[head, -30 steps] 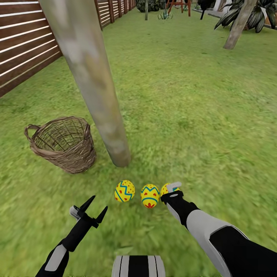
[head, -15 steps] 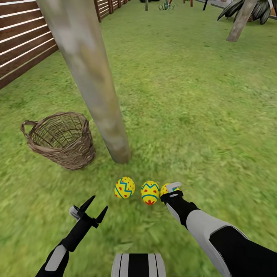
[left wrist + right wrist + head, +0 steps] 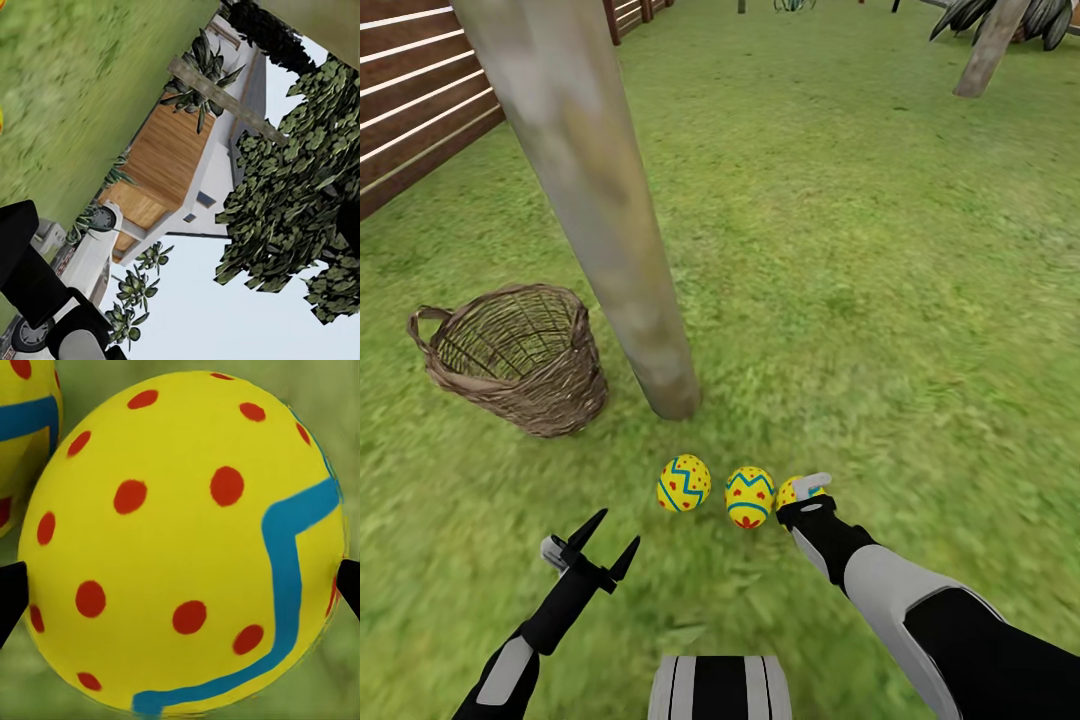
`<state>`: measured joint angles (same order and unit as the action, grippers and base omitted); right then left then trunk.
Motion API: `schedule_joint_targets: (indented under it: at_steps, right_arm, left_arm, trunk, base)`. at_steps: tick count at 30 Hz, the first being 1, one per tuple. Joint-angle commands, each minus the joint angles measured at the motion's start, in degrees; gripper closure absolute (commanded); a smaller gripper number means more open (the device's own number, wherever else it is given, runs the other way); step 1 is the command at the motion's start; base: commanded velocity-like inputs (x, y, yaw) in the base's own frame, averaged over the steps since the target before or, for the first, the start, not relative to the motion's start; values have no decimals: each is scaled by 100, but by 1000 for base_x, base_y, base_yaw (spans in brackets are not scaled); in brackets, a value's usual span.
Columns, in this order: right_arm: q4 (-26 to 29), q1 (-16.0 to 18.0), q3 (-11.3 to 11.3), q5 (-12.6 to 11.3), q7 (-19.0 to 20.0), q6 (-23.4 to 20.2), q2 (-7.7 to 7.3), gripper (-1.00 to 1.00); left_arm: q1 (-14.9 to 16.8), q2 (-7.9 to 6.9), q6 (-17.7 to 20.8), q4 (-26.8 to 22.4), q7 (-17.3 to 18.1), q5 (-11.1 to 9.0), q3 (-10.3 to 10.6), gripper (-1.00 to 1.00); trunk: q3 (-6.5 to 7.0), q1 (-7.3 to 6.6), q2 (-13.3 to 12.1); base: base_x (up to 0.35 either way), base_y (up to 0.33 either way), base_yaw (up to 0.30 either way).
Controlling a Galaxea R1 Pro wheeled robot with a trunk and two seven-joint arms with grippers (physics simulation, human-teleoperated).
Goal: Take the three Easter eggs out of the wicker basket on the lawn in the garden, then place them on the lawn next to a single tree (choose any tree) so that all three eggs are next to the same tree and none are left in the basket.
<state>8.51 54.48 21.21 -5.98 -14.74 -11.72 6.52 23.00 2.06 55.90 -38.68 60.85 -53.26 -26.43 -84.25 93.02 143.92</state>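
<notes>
Three yellow Easter eggs lie in a row on the lawn (image 3: 880, 300) just in front of the tree (image 3: 615, 250) trunk's base. The left egg (image 3: 683, 484) and the middle egg (image 3: 750, 496) rest free on the grass. The right egg (image 3: 789, 492) is half hidden behind my right gripper (image 3: 806, 494), which is shut on it. In the right wrist view that egg (image 3: 187, 525) sits between the black fingertips (image 3: 10, 600), and the middle egg (image 3: 22, 420) is beside it. The wicker basket (image 3: 510, 355) stands left of the trunk with no egg visible inside. My left gripper (image 3: 605, 545) hangs open over the grass.
A brown slat fence (image 3: 410, 110) runs along the far left. A second leaning trunk (image 3: 988, 55) stands at the far right with dark plants behind it. Open grass spreads ahead and to the right. The left wrist view looks toward a house (image 3: 172, 165) and leafy crowns.
The head camera has tilted down a little, so the basket, trunk and free eggs sit slightly higher in the picture. Both arms and the right egg have moved down a little with my body; the left and middle eggs have kept their places.
</notes>
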Motion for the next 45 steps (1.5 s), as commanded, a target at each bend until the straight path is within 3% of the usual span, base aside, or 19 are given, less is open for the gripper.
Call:
schedule_joint_targets:
  at_steps: [1, 5, 38, 42, 43, 45]
  right_arm:
    - [10, 1, 50, -61, -29, -32, -1, -100]
    - [10, 1, 50, -63, -29, -32, -1, -100]
    - [10, 1, 12, -77, -28, -32, -23, -100]
    - [240, 9, -4, -75, -17, -76, -77, -100]
    - [267, 10, 6, -77, -32, -97, -79, -100]
    - [218, 6, 1, -121, -37, -116, -111, -100]
  left_arm:
    - [3, 5, 26, 0, 6, 9, -19, -100]
    - [3, 5, 24, 1, 7, 17, -18, -100]
    - [21, 19, 18, -2, 6, 18, -11, -100]
    - [29, 22, 26, 26, -2, 15, -11, -100]
    - [29, 52, 25, 125, -158, 22, -3, -100]
    - [44, 173, 13, 130, -979, 22, 232, -100]
  trunk:
    - [-3, -1, 1]
    - [-3, -1, 1]
    - [728, -86, -43]
    - [816, -96, -48]
    - [839, -99, -50]
    - [883, -104, -52]
  base:
    - [0, 0, 0]
    - [0, 0, 0]
    - [0, 0, 0]
    - [0, 0, 0]
    - [0, 0, 0]
    - [0, 0, 0]
